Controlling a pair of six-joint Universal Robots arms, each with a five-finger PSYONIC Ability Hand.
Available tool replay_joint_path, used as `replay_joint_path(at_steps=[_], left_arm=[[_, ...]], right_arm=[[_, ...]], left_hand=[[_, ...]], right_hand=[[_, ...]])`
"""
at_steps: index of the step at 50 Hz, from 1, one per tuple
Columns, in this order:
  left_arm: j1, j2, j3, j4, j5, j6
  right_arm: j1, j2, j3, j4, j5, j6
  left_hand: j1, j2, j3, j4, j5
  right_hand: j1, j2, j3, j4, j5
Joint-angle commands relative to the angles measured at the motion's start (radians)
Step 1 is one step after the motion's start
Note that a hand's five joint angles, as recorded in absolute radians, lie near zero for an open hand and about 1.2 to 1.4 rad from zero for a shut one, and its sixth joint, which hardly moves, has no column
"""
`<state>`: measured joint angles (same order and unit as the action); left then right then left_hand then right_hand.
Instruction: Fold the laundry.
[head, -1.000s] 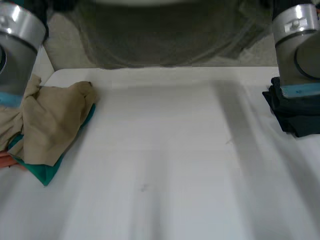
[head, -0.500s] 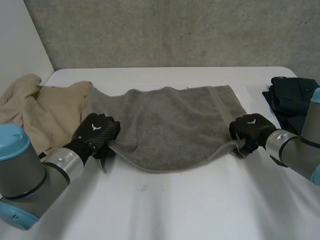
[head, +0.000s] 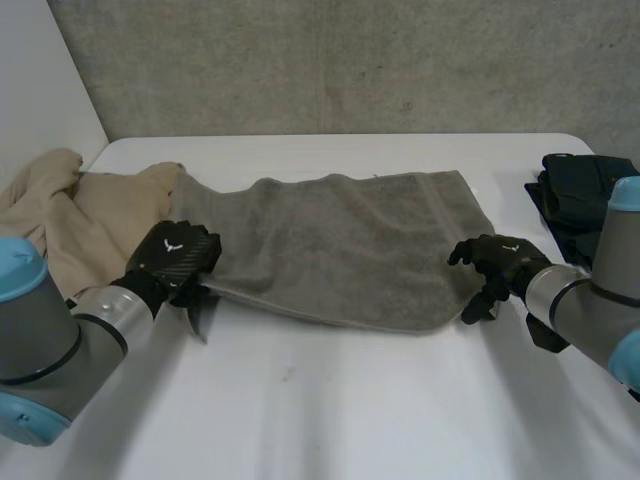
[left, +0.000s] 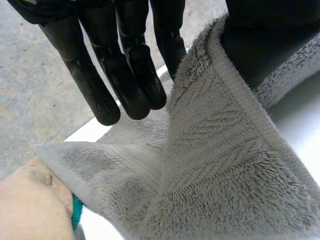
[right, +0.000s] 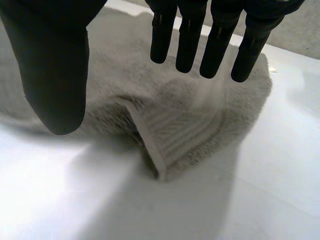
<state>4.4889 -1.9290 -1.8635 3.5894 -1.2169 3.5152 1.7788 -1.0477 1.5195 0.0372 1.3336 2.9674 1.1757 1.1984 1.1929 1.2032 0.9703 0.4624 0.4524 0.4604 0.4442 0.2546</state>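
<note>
Left hand (head: 178, 262): straight fingers (left: 125, 75) and thumb pinch the near-left corner of the grey towel (head: 340, 250), holding it up off the white table (head: 330, 410). Right hand (head: 500, 262): fingers (right: 190, 40) spread, holding nothing, over the near-right corner, which lies on the table with its tip turned over. Towel sits mid-table between beige clothes (head: 90, 230) at left and a dark garment (head: 580, 190) at right. Its long axis runs left-right, with 1 long hem facing near.

Judged step: laying flat before fold 1. Next move calls for lowering the left corner, flattening the right one, then gripping both near corners.
</note>
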Motion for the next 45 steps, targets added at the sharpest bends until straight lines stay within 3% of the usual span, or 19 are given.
replay_joint_path(at_steps=[1, 2, 6, 7, 12, 13, 21, 27, 33, 38, 40, 42, 45], left_arm=[[0.012, 0.002, 0.024, -0.049, -0.003, -0.025], [0.012, 0.001, 0.026, -0.054, -0.003, -0.028], [0.006, -0.016, 0.027, -0.069, 0.004, -0.027], [0.003, -0.025, 0.027, -0.073, 0.005, -0.025], [-0.002, -0.039, 0.021, -0.086, 0.007, -0.003], [-0.002, -0.047, 0.023, -0.089, 0.005, 0.014], [-0.005, -0.076, 0.011, -0.123, -0.07, 0.149], [-0.01, -0.074, 0.001, -0.113, -0.148, 0.205], [-0.001, -0.036, -0.037, -0.048, -0.21, 0.237], [0.022, 0.004, -0.074, 0.003, -0.208, 0.234], [0.03, 0.013, -0.085, 0.006, -0.193, 0.229], [0.038, 0.019, -0.089, -0.006, -0.164, 0.225], [0.049, 0.022, -0.095, -0.038, -0.139, 0.217]], right_arm=[[0.008, 0.051, -0.012, -0.045, 0.085, -0.145], [0.01, 0.057, -0.016, -0.051, 0.088, -0.159], [0.008, 0.078, -0.035, -0.088, 0.11, -0.177], [0.007, 0.078, -0.038, -0.105, 0.114, -0.177], [0.011, 0.058, -0.021, -0.145, 0.101, -0.189], [0.011, 0.052, -0.016, -0.149, 0.096, -0.192], [0.014, 0.008, 0.013, -0.177, 0.096, -0.243], [-0.005, 0.005, 0.01, -0.186, 0.119, -0.275], [-0.015, -0.009, 0.016, -0.184, 0.139, -0.304], [-0.018, -0.028, 0.031, -0.18, 0.133, -0.317], [-0.016, -0.04, 0.042, -0.184, 0.131, -0.32], [-0.013, -0.055, 0.053, -0.184, 0.131, -0.324], [-0.013, -0.074, 0.06, -0.177, 0.131, -0.332]], left_hand=[[0.221, 0.198, 0.203, 0.193, 0.251], [0.221, 0.198, 0.203, 0.193, 0.251], [0.221, 0.198, 0.203, 0.193, 0.251], [0.221, 0.198, 0.203, 0.193, 0.251], [0.221, 0.198, 0.203, 0.193, 0.251], [0.058, 0.035, 0.041, 0.031, 0.089], [-0.445, -0.468, -0.462, -0.472, -0.414], [-0.463, -0.486, -0.48, -0.491, -0.432], [-0.463, -0.486, -0.48, -0.491, -0.432], [-0.408, -0.43, -0.425, -0.435, -0.377], [-0.174, -0.196, -0.191, -0.201, -0.143], [0.218, 0.196, 0.201, 0.191, 0.249], [0.221, 0.198, 0.203, 0.193, 0.251]], right_hand=[[0.085, 0.095, 0.087, 0.103, 0.118], [0.105, 0.115, 0.107, 0.124, 0.139], [0.559, 0.569, 0.561, 0.577, 0.593], [0.93, 0.94, 0.932, 0.948, 0.963], [0.934, 0.944, 0.936, 0.952, 0.967], [0.934, 0.944, 0.936, 0.952, 0.967], [0.934, 0.944, 0.936, 0.952, 0.967], [0.934, 0.944, 0.936, 0.952, 0.967], [0.934, 0.944, 0.936, 0.952, 0.967], [0.934, 0.944, 0.936, 0.952, 0.967], [0.934, 0.944, 0.936, 0.952, 0.967], [0.934, 0.944, 0.936, 0.952, 0.967], [0.934, 0.944, 0.936, 0.952, 0.967]])
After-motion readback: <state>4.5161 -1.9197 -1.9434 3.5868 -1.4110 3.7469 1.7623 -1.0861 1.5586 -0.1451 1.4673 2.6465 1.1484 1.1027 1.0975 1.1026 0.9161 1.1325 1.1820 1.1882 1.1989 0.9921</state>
